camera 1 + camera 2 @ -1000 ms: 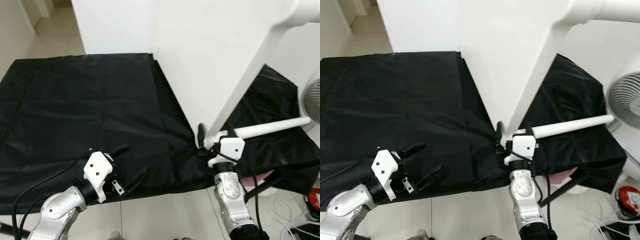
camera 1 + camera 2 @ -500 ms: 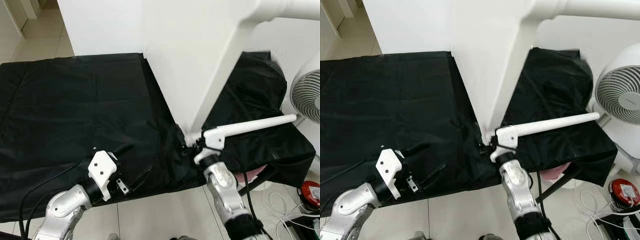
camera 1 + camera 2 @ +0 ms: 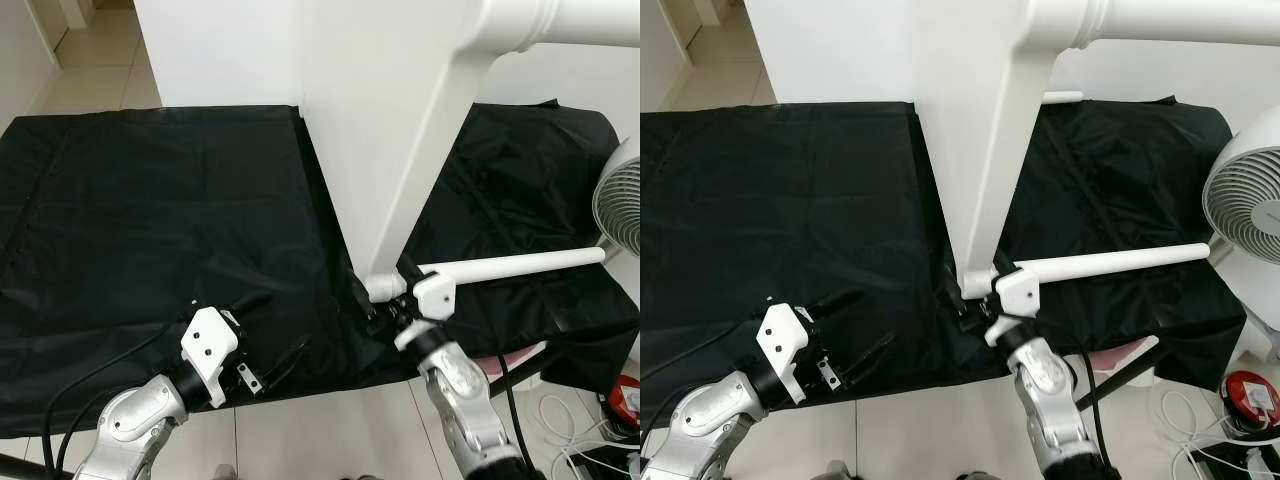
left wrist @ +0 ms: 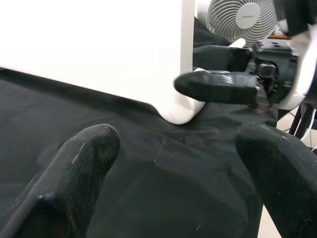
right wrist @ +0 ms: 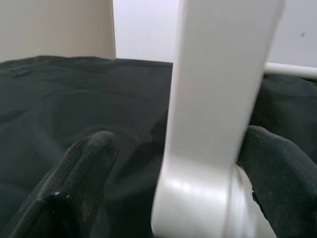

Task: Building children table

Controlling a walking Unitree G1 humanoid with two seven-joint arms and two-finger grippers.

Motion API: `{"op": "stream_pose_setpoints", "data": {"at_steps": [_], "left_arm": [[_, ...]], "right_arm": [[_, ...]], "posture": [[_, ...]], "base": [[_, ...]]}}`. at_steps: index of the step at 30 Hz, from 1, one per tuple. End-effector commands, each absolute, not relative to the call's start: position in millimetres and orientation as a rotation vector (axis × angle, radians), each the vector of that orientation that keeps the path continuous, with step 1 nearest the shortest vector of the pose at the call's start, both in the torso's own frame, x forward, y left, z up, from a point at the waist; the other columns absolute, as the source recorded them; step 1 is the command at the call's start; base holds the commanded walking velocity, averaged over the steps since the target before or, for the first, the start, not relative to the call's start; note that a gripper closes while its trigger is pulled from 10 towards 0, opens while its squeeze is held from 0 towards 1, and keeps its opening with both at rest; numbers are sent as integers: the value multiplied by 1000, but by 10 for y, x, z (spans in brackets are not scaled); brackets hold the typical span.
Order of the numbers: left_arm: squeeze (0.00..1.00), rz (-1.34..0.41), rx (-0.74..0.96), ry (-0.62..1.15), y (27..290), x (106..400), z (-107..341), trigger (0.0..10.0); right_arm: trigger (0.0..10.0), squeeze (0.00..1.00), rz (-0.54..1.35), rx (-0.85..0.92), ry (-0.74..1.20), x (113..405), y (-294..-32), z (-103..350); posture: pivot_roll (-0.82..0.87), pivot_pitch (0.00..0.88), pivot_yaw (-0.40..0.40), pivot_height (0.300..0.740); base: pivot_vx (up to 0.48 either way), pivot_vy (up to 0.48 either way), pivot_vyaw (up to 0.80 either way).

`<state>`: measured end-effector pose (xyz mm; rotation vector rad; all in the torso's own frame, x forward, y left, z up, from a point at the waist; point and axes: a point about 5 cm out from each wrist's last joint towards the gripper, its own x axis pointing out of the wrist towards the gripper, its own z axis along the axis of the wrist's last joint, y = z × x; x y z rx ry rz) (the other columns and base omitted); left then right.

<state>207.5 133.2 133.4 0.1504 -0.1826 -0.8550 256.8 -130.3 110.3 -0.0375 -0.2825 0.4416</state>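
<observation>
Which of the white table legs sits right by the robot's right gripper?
The lower table leg, lying roughly level over the black cloth from the tabletop's bottom corner beside the right gripper. The upper leg juts out high above.

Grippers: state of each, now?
Left gripper: open, empty, above the black cloth.
Right gripper: open, jaws either side of the white tabletop corner.

Two silver, ribbed metal forearms are seen, each ending in a white plastic wrist housing. The left gripper [image 3: 268, 330] and right gripper [image 3: 975, 290] are fitted with long matte black fingers [image 4: 81, 166]. Black cables are routed along both arms, at 7 and 5 o'clock.
</observation>
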Motion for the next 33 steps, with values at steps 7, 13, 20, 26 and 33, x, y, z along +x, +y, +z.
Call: {"op": "stream_pose_setpoints", "data": {"at_steps": [7, 13, 20, 26, 33], "left_arm": [[0, -839, 167, -180, 1340, 2105, 1322, 10000], [0, -829, 193, -180, 1360, 2087, 1289, 10000], [0, -796, 199, -180, 1389, 2100, 1227, 10000], [0, -753, 203, -191, 1443, 2106, 1202, 10000], [0, -679, 181, -196, 1518, 2130, 1187, 10000]], "right_arm": [[10000, 0, 350, -80, -296, 2422, -1470, 1059], [10000, 0, 287, -134, -253, 2249, -1636, 940], [10000, 0, 225, -177, -235, 2226, -1775, 856], [10000, 0, 221, -174, -235, 2263, -1772, 858], [10000, 0, 187, -170, -238, 2301, -1814, 870]], "posture": [[54, 61, -18, 740], [46, 59, -22, 740], [37, 57, -21, 740], [45, 48, -30, 740], [51, 40, -38, 740]], "base": [[0, 0, 0], [0, 0, 0], [0, 0, 0], [0, 0, 0], [0, 0, 0]]}}
